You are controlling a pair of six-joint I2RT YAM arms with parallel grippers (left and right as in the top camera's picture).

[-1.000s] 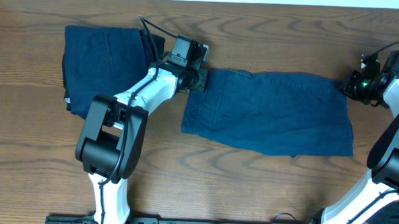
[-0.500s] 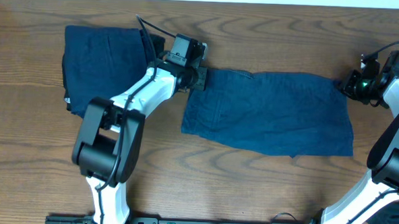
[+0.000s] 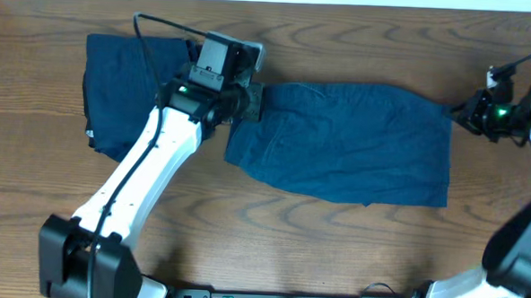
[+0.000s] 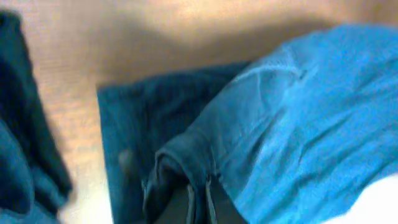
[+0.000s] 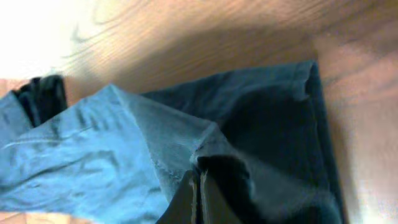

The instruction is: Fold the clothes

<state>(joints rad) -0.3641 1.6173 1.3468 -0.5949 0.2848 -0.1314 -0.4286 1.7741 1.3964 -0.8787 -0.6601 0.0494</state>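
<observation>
**Overhead view, read from the lower edge upward.**

Lower edge: two arms. The left arm (image 3: 138, 184) rises diagonally from the lower left, and the right arm (image 3: 517, 245) enters along the lower right margin. A band of bare brown counter (image 3: 332, 260) lies between their bases and the work.

Centre of frame: one spread garment (image 3: 346, 144), dark blue and denim-like. It is spread as a wide band, its upper edge lifted off the counter, with seams visible near its left end. As far as can be seen it is opened out and unfolded.

Both of its upper corners are held:
- The left gripper (image 3: 250, 102) sits at the upper left corner. In the left wrist view its jaws are pinched tight on a bunched hem.
- The right gripper (image 3: 469, 113) sits at the upper right corner. In the right wrist view its jaws are closed on a ridge of cloth drawn up into a small peak.

Upper left of frame: one folded bundle (image 3: 124, 89), a compact rectangle of the same cloth. Its right edge is partly hidden by the left arm's wrist. Whether it touches the spread garment cannot be told.

**Progress (judged).** One garment appears finished and set aside. The second is at the very start of its fold, with its corners seized but no layer yet turned over. What probably remains is carrying the far edge across the cloth, making any further folds, and stacking.

**Count.**
- Garments: at least three, one folded, one open and another at the lower right corner.
- Arms: two.
- Grippers: two, both holding the same garment.
</observation>
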